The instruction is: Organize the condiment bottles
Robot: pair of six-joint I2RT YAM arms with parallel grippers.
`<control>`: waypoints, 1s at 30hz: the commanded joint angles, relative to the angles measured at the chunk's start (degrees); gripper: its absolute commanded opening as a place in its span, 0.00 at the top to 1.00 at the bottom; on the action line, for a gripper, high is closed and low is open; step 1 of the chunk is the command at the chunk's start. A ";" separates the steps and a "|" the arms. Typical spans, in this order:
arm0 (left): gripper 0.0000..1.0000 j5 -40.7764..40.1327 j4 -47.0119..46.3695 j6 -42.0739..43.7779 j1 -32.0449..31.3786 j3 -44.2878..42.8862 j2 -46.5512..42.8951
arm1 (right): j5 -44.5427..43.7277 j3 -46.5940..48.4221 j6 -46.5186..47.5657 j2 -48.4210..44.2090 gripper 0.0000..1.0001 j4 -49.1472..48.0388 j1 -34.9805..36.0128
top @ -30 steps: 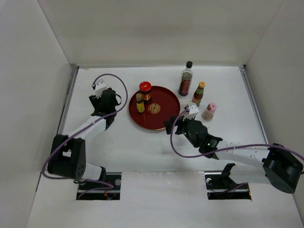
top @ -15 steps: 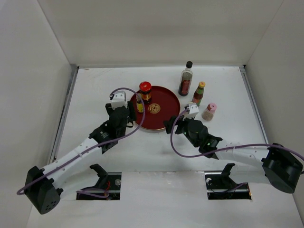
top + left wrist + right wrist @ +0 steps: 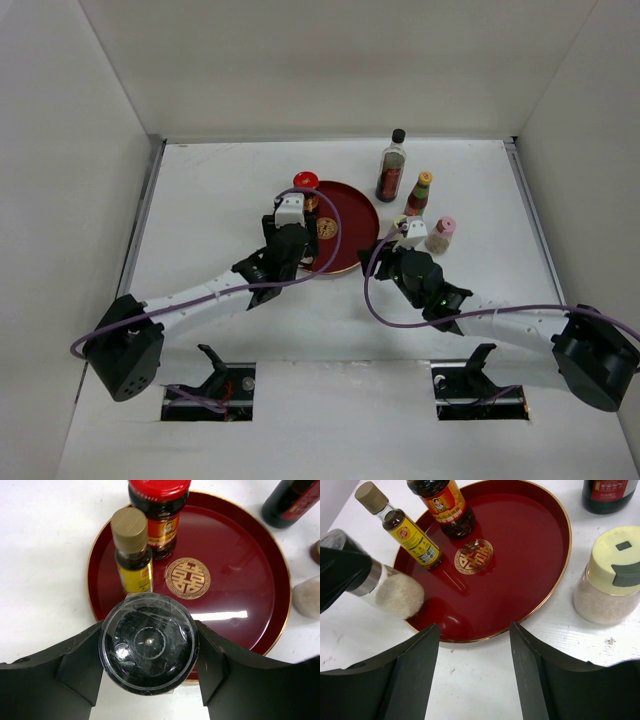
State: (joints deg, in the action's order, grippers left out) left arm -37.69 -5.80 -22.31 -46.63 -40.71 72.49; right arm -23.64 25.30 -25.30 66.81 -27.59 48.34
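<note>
We hold the shaker [image 3: 148, 642] in the left gripper [image 3: 148, 647]; set it upright on the tray [image 3: 240, 570] just ahead, clear of the yellow bottle [image 3: 134, 565]. Right gripper [image 3: 473, 632] gapes empty.

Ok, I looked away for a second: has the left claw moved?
Yes. The left claw swung right, from well left of the red tray to its near-left rim, and holds a jar.

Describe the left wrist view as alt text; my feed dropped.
The left pincer grips a dark-lidded shaker, seen from above, over the near rim of a dark red tray. On the tray behind it stand a slim yellow bottle and a red-lidded jar.
</note>
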 commanded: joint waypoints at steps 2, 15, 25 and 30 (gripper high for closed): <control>0.68 1.48 -11.42 1.21 1.15 -4.29 0.81 | 0.26 0.10 -0.45 -0.27 0.34 -3.43 -0.48; 0.60 2.09 -15.46 1.04 3.17 0.81 7.31 | -0.27 -0.60 -0.72 -1.50 0.30 -3.52 -1.27; 0.10 1.83 -15.73 1.56 1.77 1.16 3.46 | -1.06 0.36 -0.36 -4.31 0.59 -1.16 -1.18; 0.05 2.01 -15.73 1.74 2.56 3.09 -4.97 | -1.85 3.61 -0.72 -5.98 0.84 3.15 -0.40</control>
State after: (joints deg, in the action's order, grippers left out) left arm -35.48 -17.67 -20.84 -44.38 -38.65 74.02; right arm -24.23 25.61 -25.65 62.13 -25.50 47.35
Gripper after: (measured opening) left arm 0.950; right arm 0.175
